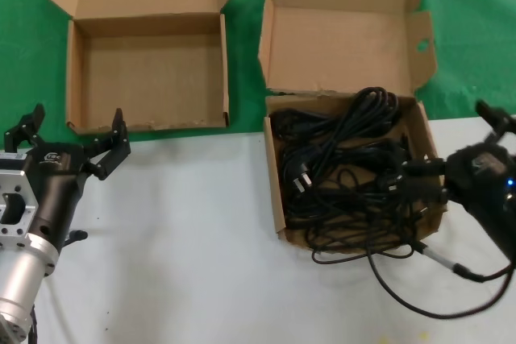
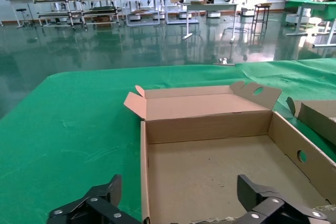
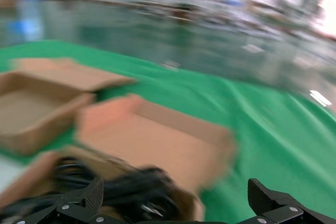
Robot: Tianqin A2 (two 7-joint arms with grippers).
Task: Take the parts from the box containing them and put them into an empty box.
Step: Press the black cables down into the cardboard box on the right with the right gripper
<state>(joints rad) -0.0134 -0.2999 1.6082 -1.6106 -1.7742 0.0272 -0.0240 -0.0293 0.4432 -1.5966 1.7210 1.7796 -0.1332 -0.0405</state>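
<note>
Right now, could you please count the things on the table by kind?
Cardboard boxes: 2, the empty box and the box of cables.
Tangles of black cables: 1; separate cables cannot be told.
Total: 3.

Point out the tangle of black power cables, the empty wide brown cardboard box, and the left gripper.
black power cables [image 1: 347, 171], head view, middle of the tangle.
empty wide brown cardboard box [image 1: 145, 74], head view, bare floor.
left gripper [image 1: 76, 130], head view, between its fingertips.
</note>
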